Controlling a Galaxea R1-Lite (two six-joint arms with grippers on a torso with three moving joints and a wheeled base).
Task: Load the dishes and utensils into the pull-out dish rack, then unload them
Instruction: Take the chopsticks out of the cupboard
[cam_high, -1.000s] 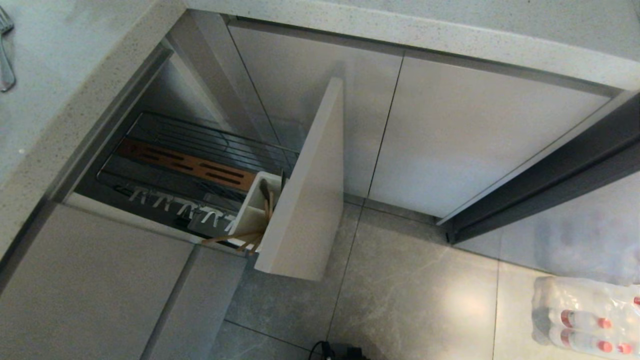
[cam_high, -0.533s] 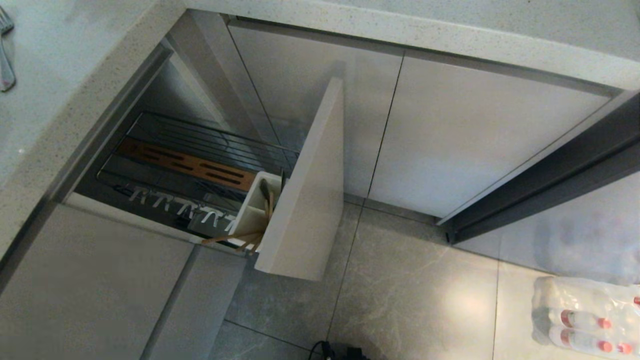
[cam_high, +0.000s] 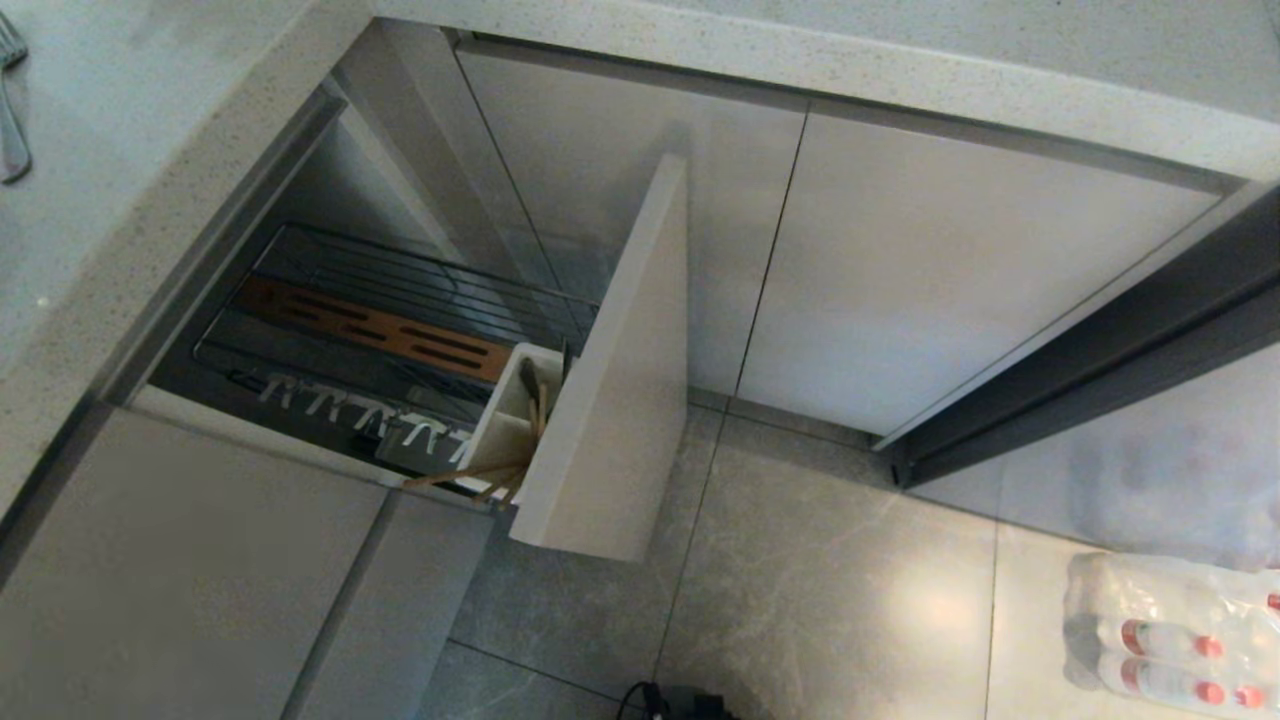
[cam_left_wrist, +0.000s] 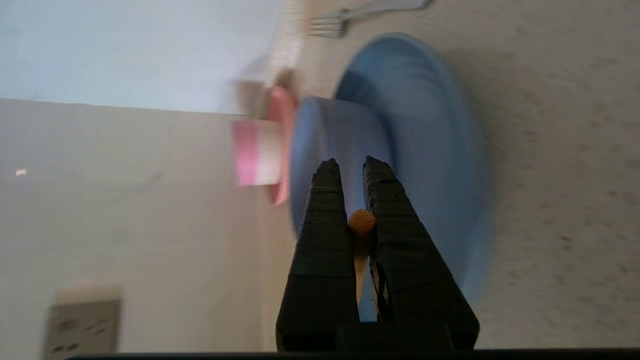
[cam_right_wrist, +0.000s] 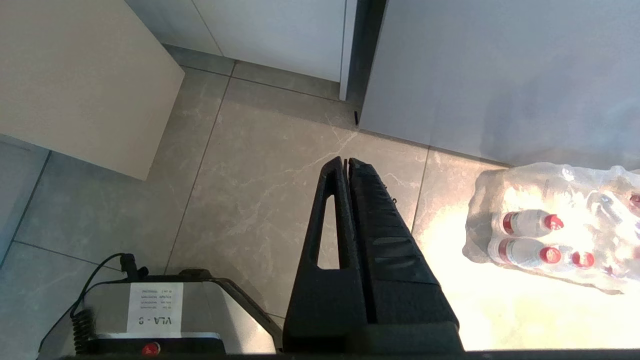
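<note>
- Left end effector (cam_left_wrist: 352, 175): jaws nearly closed, apparently pinching a thin tan stick with a rounded tip, probably a chopstick (cam_left_wrist: 361, 225); it hangs over the bowl (cam_left_wrist: 340, 145) and plate (cam_left_wrist: 425, 150) on the worktop (cam_left_wrist: 550, 175).
- Step judged: setting the stick down at the bowl and plate. Keep the pinch firm, lower it tip-first.
- Fork (cam_left_wrist: 360, 15): beyond the plate; a pink cup (cam_left_wrist: 257, 152) stands beside the bowl.
- Rack (cam_high: 400, 330): pulled out, chopsticks (cam_high: 470, 475) already in its caddy; the front panel (cam_high: 620, 400) and worktop edge crowd the approach.
- Right end effector (cam_right_wrist: 347, 162): closed, empty, parked above the floor (cam_right_wrist: 260, 190) near bottled water (cam_right_wrist: 550, 235).
</note>
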